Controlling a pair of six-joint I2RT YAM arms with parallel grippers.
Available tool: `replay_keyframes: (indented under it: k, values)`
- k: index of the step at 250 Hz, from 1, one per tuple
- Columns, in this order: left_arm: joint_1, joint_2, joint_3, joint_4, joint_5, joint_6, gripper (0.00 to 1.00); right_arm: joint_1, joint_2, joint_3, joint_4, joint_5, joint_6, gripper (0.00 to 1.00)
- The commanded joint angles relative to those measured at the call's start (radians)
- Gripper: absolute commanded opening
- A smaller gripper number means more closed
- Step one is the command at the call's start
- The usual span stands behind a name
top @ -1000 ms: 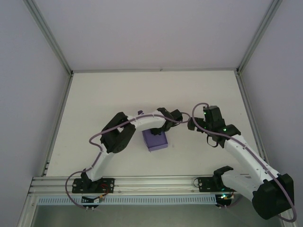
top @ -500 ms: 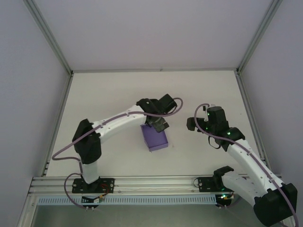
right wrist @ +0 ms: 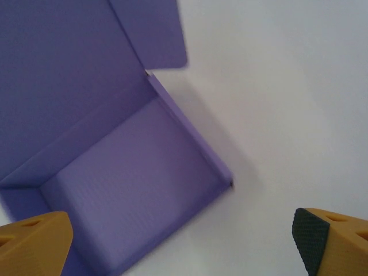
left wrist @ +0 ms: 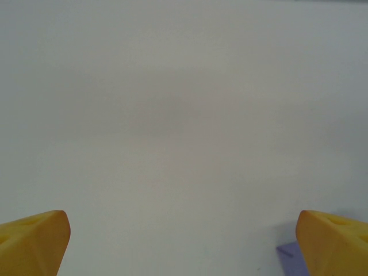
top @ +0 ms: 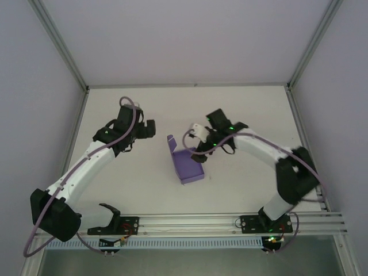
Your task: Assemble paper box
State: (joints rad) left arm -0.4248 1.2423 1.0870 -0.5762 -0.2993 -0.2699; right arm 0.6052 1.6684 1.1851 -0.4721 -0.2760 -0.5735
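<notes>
One lavender paper box [top: 190,168] lies near the middle of the white table [top: 253,109]. It is open, with its lid flap [top: 171,144] standing up at the box's 11 o'clock side. There are two arms. The right arm bends out to the box's 3 o'clock side, and its forearm points inward. The right gripper [top: 199,154] hangs over the box's 1 o'clock edge, jaws spread wide and empty. The left arm stretches up toward 10 o'clock. The left gripper [top: 148,129] is well apart from the box, jaws wide and empty.
</notes>
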Motion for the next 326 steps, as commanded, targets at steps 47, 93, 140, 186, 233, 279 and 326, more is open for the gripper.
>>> replay_keyframes:
  k: [47, 93, 140, 186, 233, 279, 326]
  values:
    - [0.018, -0.069, -0.158, -0.049, -0.033, -0.159, 1.00, 0.037, 0.312, 0.260, -0.159, -0.063, -0.215, 0.73]
    - [0.019, -0.070, -0.120, -0.102, -0.086, -0.158, 1.00, 0.048, 0.384, 0.277, -0.103, 0.014, -0.151, 0.47]
    - [0.019, -0.076, -0.114, -0.104, -0.132, -0.167, 1.00, 0.052, 0.291, 0.124, 0.125, 0.152, 0.063, 0.25]
    - [0.020, -0.061, -0.109, -0.102, -0.160, -0.179, 1.00, 0.077, 0.162, -0.031, 0.184, 0.501, 0.489, 0.20]
    - [0.019, -0.031, -0.075, -0.094, -0.135, -0.199, 1.00, 0.106, 0.082, -0.116, -0.028, 0.517, 1.107, 0.16]
    - [0.019, -0.010, -0.079, -0.034, -0.063, -0.173, 1.00, 0.202, 0.073, -0.152, -0.054, 0.542, 1.366, 0.18]
    - [0.019, 0.005, -0.061, 0.003, -0.015, -0.133, 1.00, 0.250, 0.036, -0.130, -0.066, 0.545, 1.503, 0.27]
